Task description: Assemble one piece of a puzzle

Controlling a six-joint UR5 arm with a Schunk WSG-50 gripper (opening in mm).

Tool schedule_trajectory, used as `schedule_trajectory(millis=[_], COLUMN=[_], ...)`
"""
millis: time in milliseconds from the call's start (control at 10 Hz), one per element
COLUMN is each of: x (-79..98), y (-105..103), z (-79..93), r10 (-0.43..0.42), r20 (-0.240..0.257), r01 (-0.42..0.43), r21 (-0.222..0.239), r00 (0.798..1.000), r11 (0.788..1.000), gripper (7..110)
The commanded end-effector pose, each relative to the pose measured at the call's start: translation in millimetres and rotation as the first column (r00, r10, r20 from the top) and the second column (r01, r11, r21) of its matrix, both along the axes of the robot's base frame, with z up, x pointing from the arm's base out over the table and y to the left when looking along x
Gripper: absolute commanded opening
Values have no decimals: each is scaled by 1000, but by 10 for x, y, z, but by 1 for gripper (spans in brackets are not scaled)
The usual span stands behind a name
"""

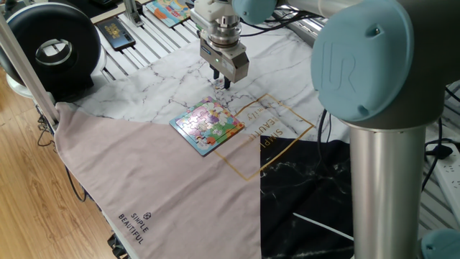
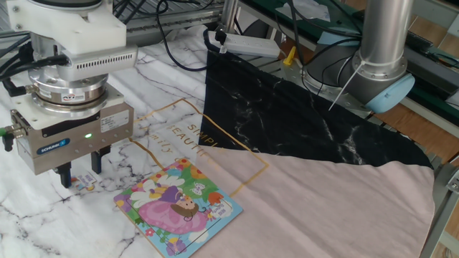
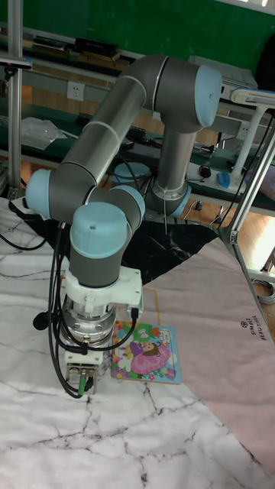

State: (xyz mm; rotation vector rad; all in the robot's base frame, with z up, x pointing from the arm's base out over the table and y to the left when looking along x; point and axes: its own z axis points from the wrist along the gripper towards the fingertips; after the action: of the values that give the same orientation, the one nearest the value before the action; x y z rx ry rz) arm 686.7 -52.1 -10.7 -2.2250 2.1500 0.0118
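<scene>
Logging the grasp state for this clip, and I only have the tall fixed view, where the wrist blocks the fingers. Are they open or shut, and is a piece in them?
Observer: Open. In the other fixed view the fingers stand apart with nothing clamped between them.
Operator: So where is the loose piece?
Observer: A small pale piece lies on the marble cloth under the gripper, just off a corner of the puzzle, not set in the board.
Operator: Anything else puzzle-like around?
Observer: Yes. One fixed view shows a second colourful board and a dark card on the slatted surface beyond the cloth.
</scene>
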Motion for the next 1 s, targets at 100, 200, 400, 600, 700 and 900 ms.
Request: schedule_trajectory(millis=[100,200,400,600,700,900], x=[41,34,35,48,48,50], y=[5,17,21,10,10,3], z=[-13,-14,-16,-28,-28,-35], r10=[-10,-11,-16,-19,-19,-19], r20=[5,2,1,3,3,1], r01=[10,11,16,19,19,19], r21=[8,12,14,10,10,7], r00=[1000,1000,1000,1000,1000,1000], r11=[1000,1000,1000,1000,1000,1000], gripper=[44,44,44,44,44,44])
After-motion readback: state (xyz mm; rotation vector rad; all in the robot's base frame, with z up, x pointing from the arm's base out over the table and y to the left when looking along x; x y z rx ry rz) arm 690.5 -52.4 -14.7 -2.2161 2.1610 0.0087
